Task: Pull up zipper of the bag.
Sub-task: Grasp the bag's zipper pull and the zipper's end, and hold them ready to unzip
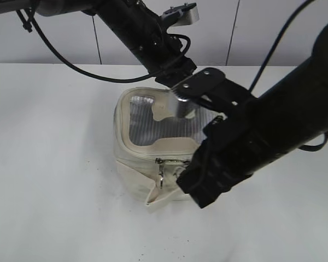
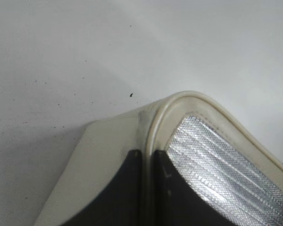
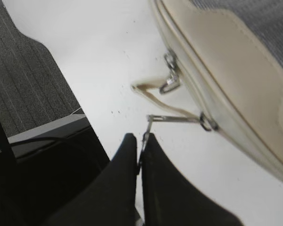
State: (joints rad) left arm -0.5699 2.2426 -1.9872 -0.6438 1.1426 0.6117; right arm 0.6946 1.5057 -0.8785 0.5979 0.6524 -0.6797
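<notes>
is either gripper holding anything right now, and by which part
Both are. The right gripper is shut on the bag's zipper pull, pinching its far end. The left gripper is shut on the rim of the bag at a corner.

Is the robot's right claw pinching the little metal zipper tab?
Yes, in the right wrist view the right gripper is closed on the thin metal zipper pull that runs out from the bag.

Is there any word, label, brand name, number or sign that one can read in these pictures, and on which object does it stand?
None: no readable text shows in any view.
The bag has plain cream fabric and a silver lining, with no print or label visible.
The zipper pull, held by the right gripper, shows no legible marking.
The left gripper and the table carry no lettering.
</notes>
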